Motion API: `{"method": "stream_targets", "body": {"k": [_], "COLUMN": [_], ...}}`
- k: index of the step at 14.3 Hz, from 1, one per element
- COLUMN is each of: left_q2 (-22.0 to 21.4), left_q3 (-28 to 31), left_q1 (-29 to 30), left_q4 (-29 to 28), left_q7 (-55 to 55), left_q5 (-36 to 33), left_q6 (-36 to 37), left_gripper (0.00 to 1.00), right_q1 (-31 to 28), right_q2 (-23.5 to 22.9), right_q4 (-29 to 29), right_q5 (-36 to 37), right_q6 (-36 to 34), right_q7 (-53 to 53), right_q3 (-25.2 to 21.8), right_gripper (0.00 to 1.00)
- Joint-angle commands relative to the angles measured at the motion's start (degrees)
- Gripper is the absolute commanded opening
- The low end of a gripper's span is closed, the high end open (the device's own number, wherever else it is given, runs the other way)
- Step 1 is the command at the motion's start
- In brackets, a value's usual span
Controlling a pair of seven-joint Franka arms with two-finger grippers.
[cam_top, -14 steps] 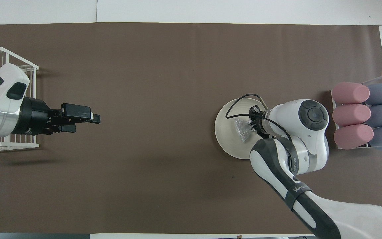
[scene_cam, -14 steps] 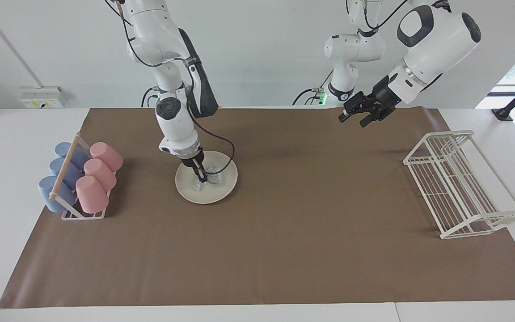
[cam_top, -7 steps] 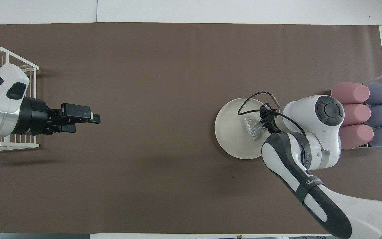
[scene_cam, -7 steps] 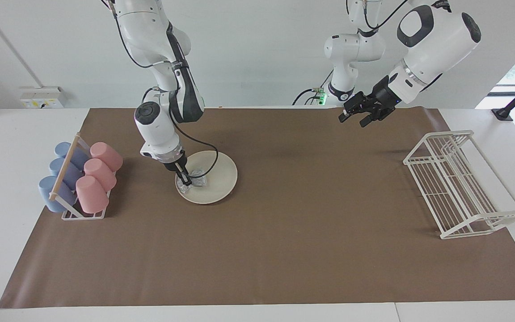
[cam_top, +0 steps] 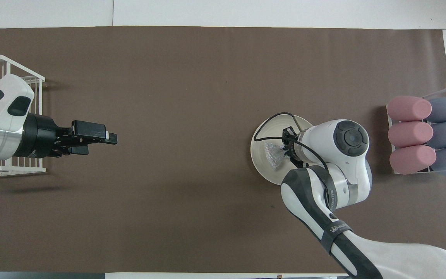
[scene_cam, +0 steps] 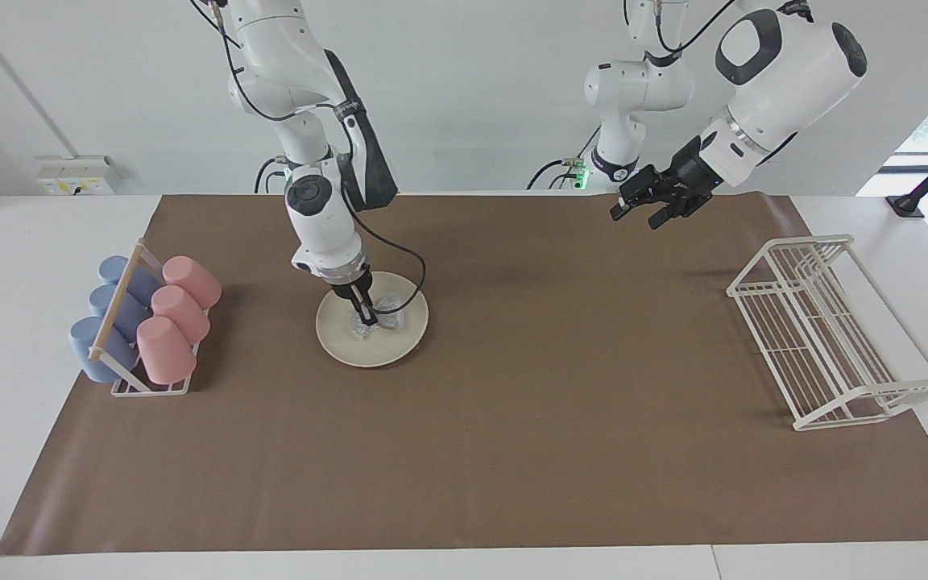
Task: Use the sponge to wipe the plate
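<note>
The right claw (scene_cam: 364, 314) is closed on the sponge (scene_cam: 375, 320), pressing it down onto the plate (scene_cam: 399, 338); where exactly wad and plate surface meet is hard to make out. The plate lies on the brown mat (scene_cam: 512, 419) covering the worktop, toward the right arm's end, beside a rack of pink and blue cups (scene_cam: 146, 322). The left claw (scene_cam: 648, 207) waits in the air over the mat's edge, fingers apart and holding nothing, near the white wire rack (scene_cam: 826, 338).
</note>
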State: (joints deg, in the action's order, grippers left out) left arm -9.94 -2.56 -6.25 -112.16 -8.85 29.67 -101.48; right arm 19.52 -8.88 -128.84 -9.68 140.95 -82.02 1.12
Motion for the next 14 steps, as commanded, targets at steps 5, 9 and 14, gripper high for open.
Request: {"method": "stream_targets", "body": {"k": [5,9,14], "left_q2": [-0.35,-0.26,-0.79], "left_q3": [-0.17,-0.17,-0.17], "left_q1": [0.54,0.54,0.45], "left_q4": [0.54,0.54,0.45], "left_q7": [-0.64,-0.64,-0.03], "left_q5": [-1.28,-1.19,-1.28], "left_q6": [1.02,1.02,2.43], "left_gripper": [1.0,1.0,1.0], "right_q1": [4.48,4.04,5.96], "right_q2": [-0.88,2.46,3.6], "right_q4": [1.05,6.99,19.4], "right_q5": [0.89,-0.08,0.71], "right_q6": [-0.32,-8.89,-25.7], "right_q7": [-9.39,-11.57,-21.13], "right_q3": [0.2,0.29,0.9], "right_gripper": [0.0,0.0,0.0]}}
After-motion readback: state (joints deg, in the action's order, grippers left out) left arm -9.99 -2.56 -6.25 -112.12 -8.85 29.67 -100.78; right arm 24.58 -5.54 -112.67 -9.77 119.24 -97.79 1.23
